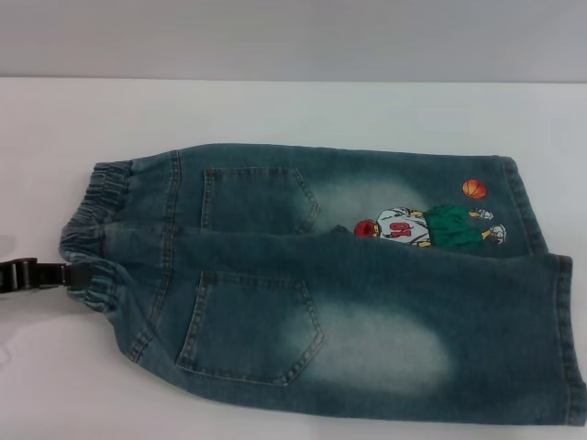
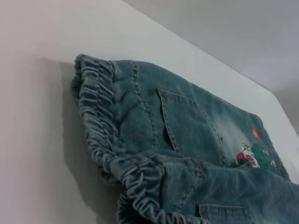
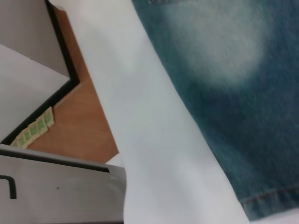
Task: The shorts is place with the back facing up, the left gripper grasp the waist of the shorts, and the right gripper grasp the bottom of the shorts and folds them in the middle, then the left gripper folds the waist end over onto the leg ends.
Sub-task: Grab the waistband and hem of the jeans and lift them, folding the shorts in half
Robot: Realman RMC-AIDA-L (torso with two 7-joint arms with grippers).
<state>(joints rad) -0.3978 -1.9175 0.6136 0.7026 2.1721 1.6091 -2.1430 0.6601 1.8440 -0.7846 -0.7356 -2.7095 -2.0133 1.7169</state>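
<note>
The shorts [image 1: 348, 275] lie flat on the white table [image 1: 275, 110], back up, both patch pockets showing. The ruffled waist [image 1: 92, 229] is at the left; the hemmed leg ends [image 1: 564, 339] reach the right edge of the head view, beside the cartoon print [image 1: 422, 226]. My left gripper [image 1: 64, 274] comes in low from the left edge, its black tip against the near part of the waist. The left wrist view looks along the waist [image 2: 100, 126] from close by. The right wrist view shows faded denim [image 3: 243, 70] with a stitched hem [image 3: 271, 200]; the right gripper itself is out of view.
The table's edge [image 3: 154, 140] runs close past the denim in the right wrist view, with brown floor [image 3: 79, 116] and a grey cabinet [image 3: 56, 186] below. Bare white tabletop lies behind the shorts and to their left.
</note>
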